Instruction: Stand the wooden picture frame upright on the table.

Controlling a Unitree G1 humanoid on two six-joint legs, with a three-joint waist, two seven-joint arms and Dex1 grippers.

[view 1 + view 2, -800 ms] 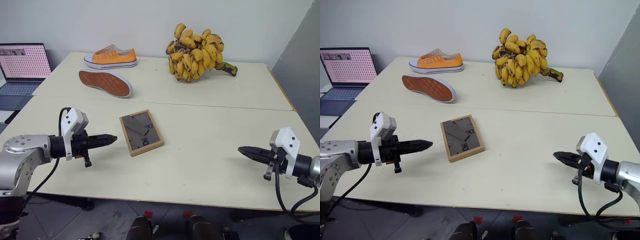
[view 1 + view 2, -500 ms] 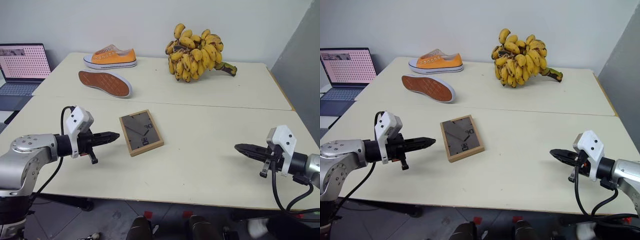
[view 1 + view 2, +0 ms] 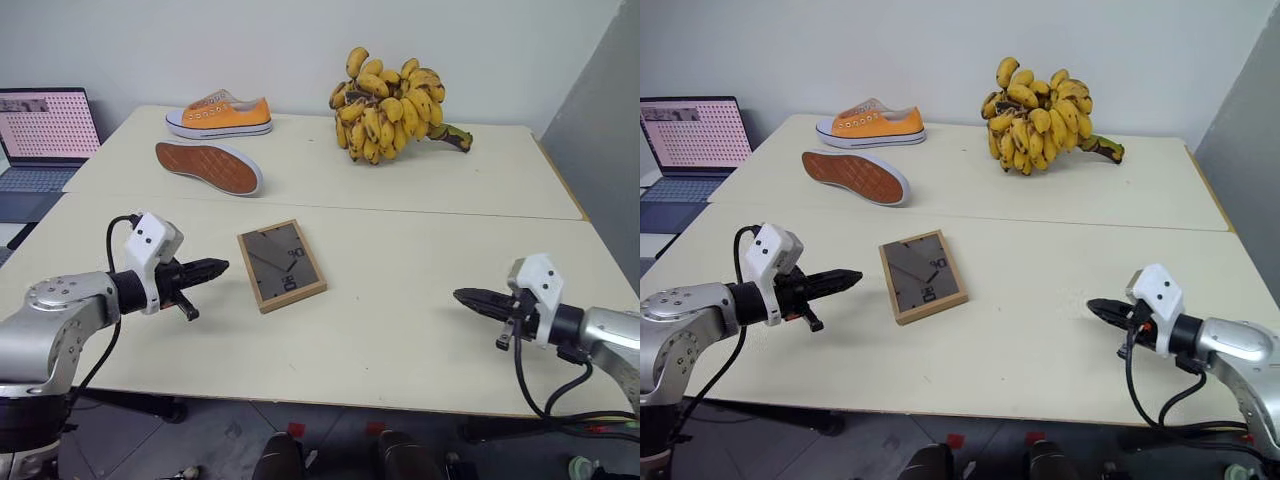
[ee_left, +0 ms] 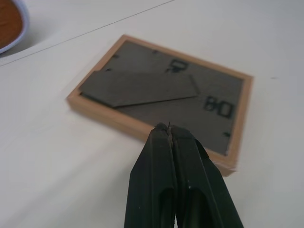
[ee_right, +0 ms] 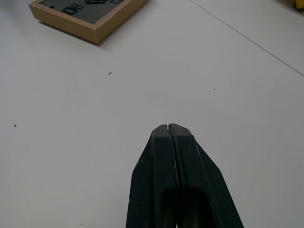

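Left eye view: wooden picture frame lying face-down on table, just below seam; left gripper pointing at it, right gripper hovering well apart.
Left wrist view: fingers pressing together, grasping nothing.
Right wrist view: fingers clenched, gripping nothing.

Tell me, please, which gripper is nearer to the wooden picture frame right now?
Left. The left gripper is shut, just off the wooden picture frame lying face down. The right gripper, also shut, is well off on the frame's other side.
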